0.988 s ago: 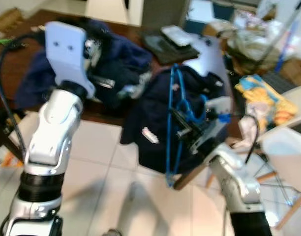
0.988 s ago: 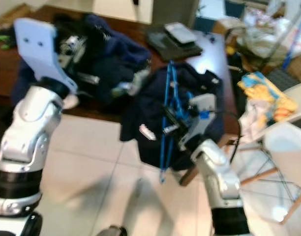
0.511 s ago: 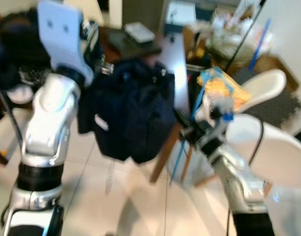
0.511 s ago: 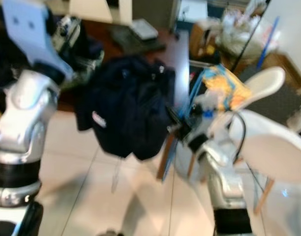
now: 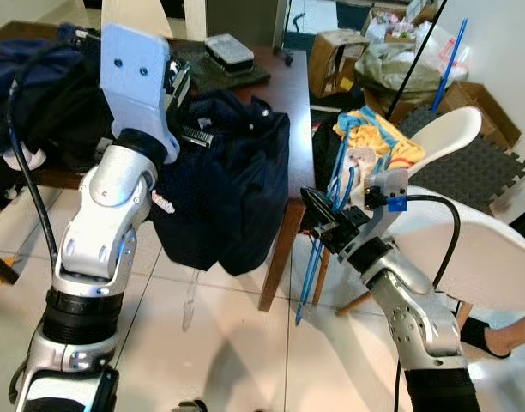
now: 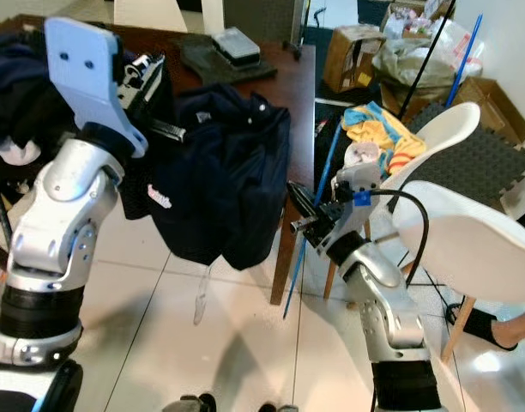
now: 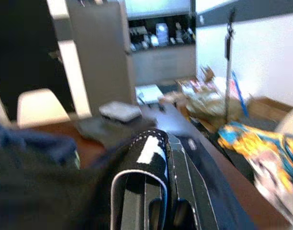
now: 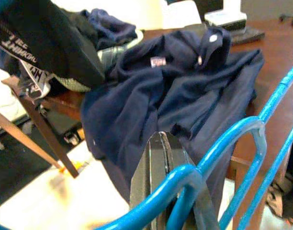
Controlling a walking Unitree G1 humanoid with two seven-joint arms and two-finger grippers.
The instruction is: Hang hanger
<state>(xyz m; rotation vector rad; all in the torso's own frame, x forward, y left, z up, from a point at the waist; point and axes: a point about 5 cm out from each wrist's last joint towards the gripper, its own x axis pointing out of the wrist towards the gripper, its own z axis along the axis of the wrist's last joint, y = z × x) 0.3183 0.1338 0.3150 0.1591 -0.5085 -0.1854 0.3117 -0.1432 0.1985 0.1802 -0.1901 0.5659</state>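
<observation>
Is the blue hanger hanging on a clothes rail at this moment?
No, the blue hanger is held in the right pincer beside the wooden table, where the dark blue garment drapes over the edge.

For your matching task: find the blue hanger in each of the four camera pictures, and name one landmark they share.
Left eye view: blue hanger, right of centre, in the right gripper.
Right eye view: centre, beside the table leg.
Right wrist view: close up, lower right.
Left wrist view: not identifiable.
Shared landmark: navy shirt draped over the table edge.

blue hanger point(image 5: 321, 249), navy garment point(image 5: 228, 193), dark brown table point(image 5: 292, 90), white chair point(image 5: 468, 249).
</observation>
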